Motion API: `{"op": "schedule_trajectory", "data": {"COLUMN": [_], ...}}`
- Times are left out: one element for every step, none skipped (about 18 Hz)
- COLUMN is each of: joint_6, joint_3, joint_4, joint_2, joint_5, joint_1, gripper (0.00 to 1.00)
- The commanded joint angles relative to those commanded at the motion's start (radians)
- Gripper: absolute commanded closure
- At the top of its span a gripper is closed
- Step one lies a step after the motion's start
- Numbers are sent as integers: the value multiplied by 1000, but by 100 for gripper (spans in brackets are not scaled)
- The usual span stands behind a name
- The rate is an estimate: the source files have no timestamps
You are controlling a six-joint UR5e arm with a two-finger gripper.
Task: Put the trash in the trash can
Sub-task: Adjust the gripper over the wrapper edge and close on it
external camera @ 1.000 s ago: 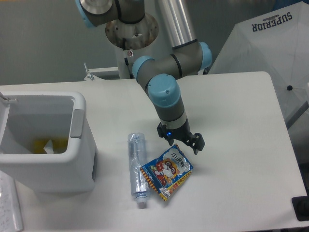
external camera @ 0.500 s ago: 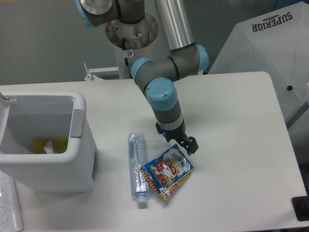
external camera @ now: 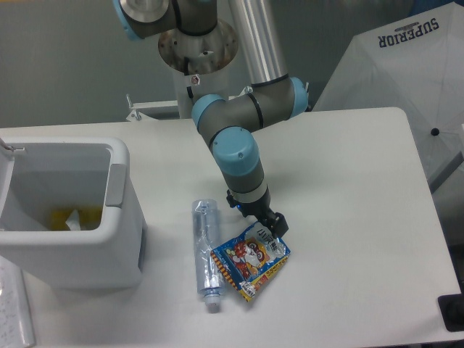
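The blue-and-yellow snack bag with a cartoon face lies flat on the white table, front of centre. A clear crushed plastic bottle lies lengthwise just left of it, touching the bag's left corner. My gripper hangs low over the bag's upper edge, its jaws apart and nothing between them; one dark finger shows at the bag's top right, the other is partly hidden under the wrist. The white trash can stands at the left edge, well left of the gripper, with yellow and white scraps at its bottom.
A white folded umbrella printed with "SUPERIOR" leans at the back right, past the table edge. The robot's base column rises behind the table's centre. A dark object sits at the front right corner.
The gripper has moved left and down toward the snack bag's upper edge and turned at the wrist. Bag, bottle and bin have not moved.
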Motion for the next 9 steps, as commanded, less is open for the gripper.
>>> {"op": "schedule_trajectory", "data": {"joint_6": [-9, -24, -34, -37, -38, -38, -40, -43, -48], "joint_3": [5, 9, 15, 18, 26, 28, 32, 32, 34], "joint_4": [2, 2, 2, 2, 2, 2, 2, 2, 2], "joint_2": [-3, -11, -14, -17, -21, -28, -29, -29, -29], "joint_5": [-2, -2, -2, -2, -2, -2, -2, -2, -2], "joint_1": [-2, -5, -6, -6, -6, -6, -6, -6, -6], "gripper": [0, 0, 0, 0, 0, 0, 0, 0, 0]}}
